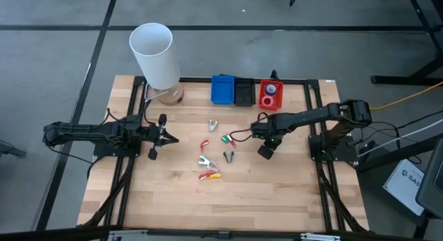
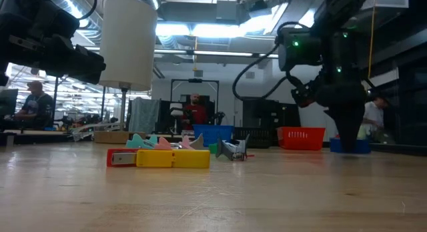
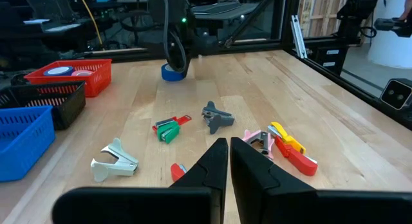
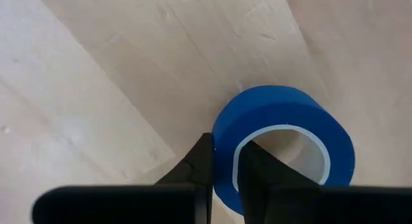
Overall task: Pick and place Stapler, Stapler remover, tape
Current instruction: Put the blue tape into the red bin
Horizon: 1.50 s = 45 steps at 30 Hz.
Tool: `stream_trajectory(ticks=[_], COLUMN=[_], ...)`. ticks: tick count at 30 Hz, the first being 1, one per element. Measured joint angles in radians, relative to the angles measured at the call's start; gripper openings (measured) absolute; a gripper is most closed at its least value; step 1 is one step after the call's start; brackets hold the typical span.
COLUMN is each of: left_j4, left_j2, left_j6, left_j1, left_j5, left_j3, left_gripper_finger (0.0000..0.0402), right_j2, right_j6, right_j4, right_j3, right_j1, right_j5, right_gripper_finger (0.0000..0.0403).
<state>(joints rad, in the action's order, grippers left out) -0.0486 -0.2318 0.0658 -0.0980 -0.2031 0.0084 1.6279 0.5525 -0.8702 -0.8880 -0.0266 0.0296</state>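
The right gripper (image 4: pixel 224 161) is down at the tabletop (image 1: pixel 277 192), right of centre in the overhead frame, its jaws pinching the wall of a blue tape roll (image 4: pixel 283 143). The left gripper (image 1: pixel 172 139) waits at centre left, jaws pressed together.

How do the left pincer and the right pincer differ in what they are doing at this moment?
The left pincer is shut on nothing, while the right pincer grips the wall of a blue tape roll, one finger outside and one inside the ring. The left pincer hangs at the left side of the table, short of the scattered staple removers; the right pincer is down at the tape on the right side. Both have two dark fingers.
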Motion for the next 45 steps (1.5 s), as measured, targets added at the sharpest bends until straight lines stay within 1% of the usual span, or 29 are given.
stream_trajectory(ticks=[4,12,16,20,27,33,39,45], left_j4=[0.000,0.000,0.000,0.000,0.000,0.000,0.000,0.000], left_j2=[0.000,0.000,0.000,0.000,0.000,0.000,0.000,0.000], left_j6=[0.000,0.000,0.000,0.000,0.000,0.000,0.000,0.000], left_j1=[0.000,0.000,0.000,0.000,0.000,0.000,0.000,0.000], left_j5=[0.000,0.000,0.000,0.000,0.000,0.000,0.000,0.000], left_j3=[0.000,0.000,0.000,0.000,0.000,0.000,0.000,0.000], left_gripper_finger=[0.0015,0.0016,0.0015,0.0015,0.0015,0.0015,0.0015,0.0016], right_j2=[0.000,0.000,0.000,0.000,0.000,0.001,0.061,0.131], right_j6=[-0.029,-0.073,-0.117,-0.181,-0.311,-0.431,-0.517,-0.561], right_j4=[-0.060,-0.175,-0.229,-0.262,-0.285,-0.270,-0.228,-0.191], right_j3=[-0.063,-0.257,-0.360,-0.430,-0.450,-0.450,-0.449,-0.449], right_j1=[-0.018,-0.084,-0.129,-0.168,-0.256,-0.374,-0.485,-0.541], right_j5=[0.000,-0.003,-0.011,-0.011,-0.012,-0.105,-0.117,-0.117], right_gripper_finger=[0.0050,0.0043,0.0045,0.0045,0.0045,0.0045,0.0045,0.0045])
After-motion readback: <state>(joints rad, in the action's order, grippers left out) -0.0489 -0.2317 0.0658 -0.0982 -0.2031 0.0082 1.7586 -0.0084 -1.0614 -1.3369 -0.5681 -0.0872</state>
